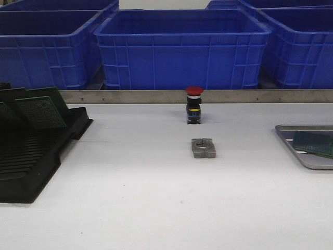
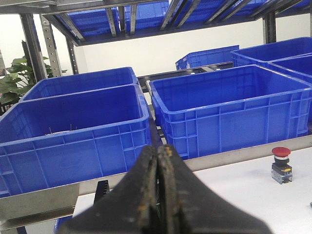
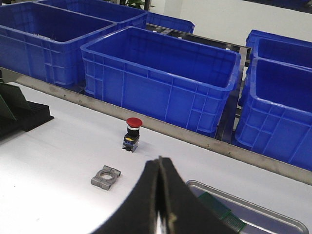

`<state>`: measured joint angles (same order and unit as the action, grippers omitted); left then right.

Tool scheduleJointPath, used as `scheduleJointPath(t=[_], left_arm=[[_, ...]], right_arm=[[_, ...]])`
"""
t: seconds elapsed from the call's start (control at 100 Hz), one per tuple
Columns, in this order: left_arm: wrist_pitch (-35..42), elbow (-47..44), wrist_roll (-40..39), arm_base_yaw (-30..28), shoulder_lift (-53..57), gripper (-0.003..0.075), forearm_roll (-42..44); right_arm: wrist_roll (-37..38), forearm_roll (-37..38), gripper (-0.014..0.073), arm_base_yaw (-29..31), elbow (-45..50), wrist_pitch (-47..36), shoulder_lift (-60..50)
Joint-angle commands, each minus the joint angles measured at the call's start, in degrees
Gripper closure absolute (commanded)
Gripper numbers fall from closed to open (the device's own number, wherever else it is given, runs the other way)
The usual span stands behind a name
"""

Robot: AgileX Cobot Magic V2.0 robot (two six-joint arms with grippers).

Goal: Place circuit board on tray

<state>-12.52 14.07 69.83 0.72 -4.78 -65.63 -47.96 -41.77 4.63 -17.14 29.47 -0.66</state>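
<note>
White table (image 1: 156, 208): circuit board (image 1: 314, 143) is seen lying in tray (image 1: 291, 136); left gripper (image 2: 157, 161) and right gripper (image 3: 159, 170) are clenched, nothing held.

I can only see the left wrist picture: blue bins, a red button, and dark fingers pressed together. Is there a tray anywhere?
Observer: Yes. In the front view the tray sits at the table's right edge, and a green circuit board lies in it.
Operator: Are there any other boards?
Observer: Yes. Green boards stand tilted in a black slotted rack on the left of the table.
Operator: What about the other arm?
Observer: The right gripper is shut, with the tray just beside it in its own view.
</note>
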Motion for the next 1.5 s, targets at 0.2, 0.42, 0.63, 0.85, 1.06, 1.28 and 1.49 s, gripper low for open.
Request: scheduleJointPath(t=[0.2,0.42,0.63,0.85,1.06,1.28,1.49], left_arm=[[1.42,1.54,-0.63,-0.11,-0.51,0.0741,-1.25],[1.42,1.54,-0.63,-0.11,-0.51,0.0741,-1.25],[4.68,1.54,-3.82,-0.11,-0.51,0.0741,2.93],[6.83,-0.81,-49.23,0.12,-0.51,0.0741,44.70],[17.44,-11.21,-66.66,0.24,0.24,0.0741,60.95],[9.49,-17.01,-73.72,0.24,7.24,0.0741,64.87],[6.85,-17.01,-73.72,0.12,6.82,0.0741,65.63]], right_arm=[[-0.37,-1.11,0.0655,-0.05,-1.38,-2.95,0.19],[-0.37,-1.11,0.0655,-0.05,-1.38,-2.95,0.19],[-0.37,-1.11,0.0655,-0.05,-1.38,-2.95,0.19],[-0.37,-1.11,0.0655,-0.05,-1.38,-2.95,0.19],[-0.37,-1.11,0.0655,-0.05,-1.38,-2.95,0.19],[-0.37,-1.11,0.0655,-0.05,-1.38,-2.95,0.19],[-0.37,-1.18,0.0655,-0.05,-1.38,-2.78,0.20]])
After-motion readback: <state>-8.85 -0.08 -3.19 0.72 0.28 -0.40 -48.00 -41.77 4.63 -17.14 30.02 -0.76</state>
